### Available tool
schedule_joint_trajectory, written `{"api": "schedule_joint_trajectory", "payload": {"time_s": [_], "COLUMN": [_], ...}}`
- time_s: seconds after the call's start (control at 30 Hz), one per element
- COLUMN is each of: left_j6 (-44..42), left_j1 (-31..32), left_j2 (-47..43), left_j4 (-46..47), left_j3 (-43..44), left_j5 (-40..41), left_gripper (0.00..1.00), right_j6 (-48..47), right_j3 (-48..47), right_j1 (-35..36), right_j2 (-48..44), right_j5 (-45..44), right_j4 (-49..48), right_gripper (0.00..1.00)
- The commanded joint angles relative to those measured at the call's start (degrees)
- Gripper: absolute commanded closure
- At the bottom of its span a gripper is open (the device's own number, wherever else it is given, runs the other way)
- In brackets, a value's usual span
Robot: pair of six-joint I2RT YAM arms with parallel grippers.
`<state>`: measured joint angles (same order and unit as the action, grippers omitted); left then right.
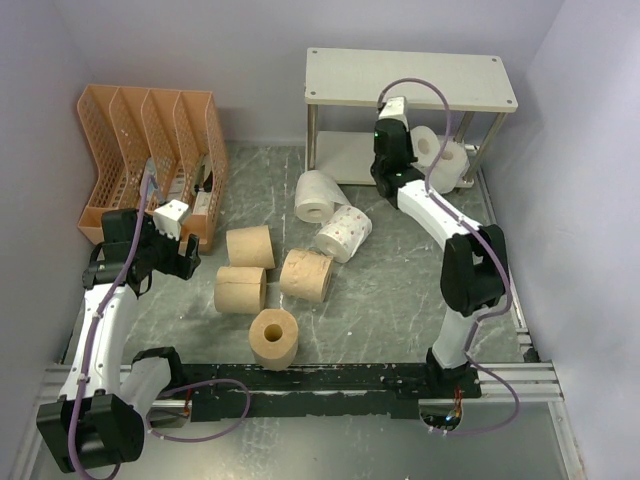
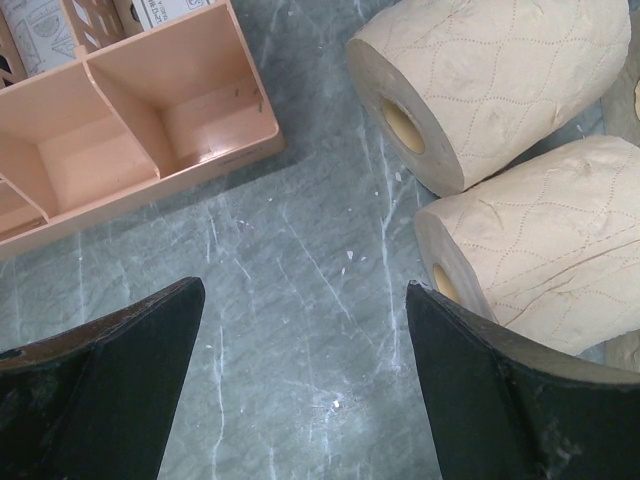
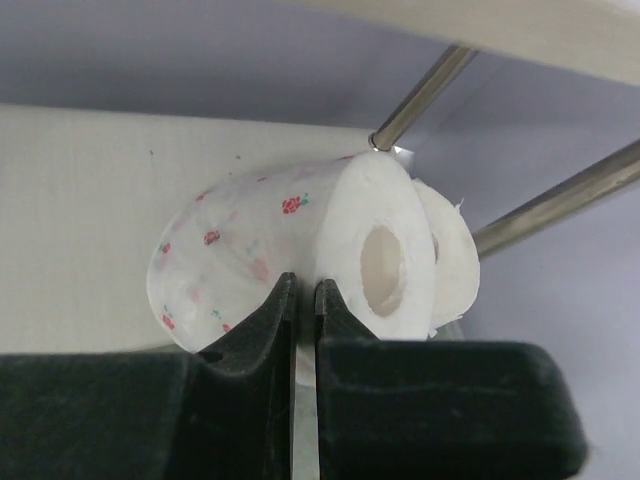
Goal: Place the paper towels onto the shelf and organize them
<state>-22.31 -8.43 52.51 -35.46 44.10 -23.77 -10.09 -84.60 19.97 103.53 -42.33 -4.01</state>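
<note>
The shelf (image 1: 410, 75) stands at the back right. Two white paper towels (image 1: 442, 158) lie on its lower board (image 3: 80, 200); the nearer one (image 3: 260, 250) has small red flowers. My right gripper (image 1: 385, 172) reaches under the top board. It (image 3: 305, 285) is shut, with its tips right at the flowered roll; I cannot tell if they touch. On the table lie a white roll (image 1: 315, 195), a speckled white roll (image 1: 345, 233) and several tan rolls (image 1: 250, 246). My left gripper (image 1: 188, 258) is open and empty (image 2: 305, 330), just left of two tan rolls (image 2: 500, 80).
An orange slotted file organizer (image 1: 150, 150) stands at the back left, close behind my left gripper, and also shows in the left wrist view (image 2: 150, 110). Silver shelf legs (image 3: 420, 95) rise just beyond the rolls. Walls enclose the table on three sides.
</note>
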Motion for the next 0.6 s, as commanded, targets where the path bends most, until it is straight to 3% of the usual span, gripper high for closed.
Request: {"api": "schedule_joint_trajectory", "payload": {"time_s": [0.0, 0.27, 0.47, 0.5, 0.57], "left_j6": [0.1, 0.9, 1.25, 1.15, 1.12], "left_j1": [-0.38, -0.37, -0.4, -0.39, -0.45], "left_j2": [-0.39, -1.71, -2.27, -1.98, -1.41], "left_j4": [0.87, 1.99, 3.14, 3.02, 2.57], "left_j3": [1.08, 0.66, -0.01, 0.01, 0.37], "left_j5": [0.07, 1.86, 2.28, 2.43, 2.92], "left_gripper": [0.06, 0.06, 0.06, 0.06, 0.06], "right_j6": [-13.34, -32.88, -33.03, -33.92, -35.68], "right_j3": [2.7, 10.7, 7.99, 7.52, 8.06], "right_j1": [0.89, 4.05, 4.03, 4.07, 4.68], "right_j2": [2.71, 8.27, 11.8, 12.66, 13.58], "right_j5": [-1.78, -4.24, -2.12, -2.29, -3.58], "right_j4": [-15.16, -43.08, -43.36, -43.46, -46.96], "right_gripper": [1.0, 1.0, 1.0, 0.96, 0.67]}}
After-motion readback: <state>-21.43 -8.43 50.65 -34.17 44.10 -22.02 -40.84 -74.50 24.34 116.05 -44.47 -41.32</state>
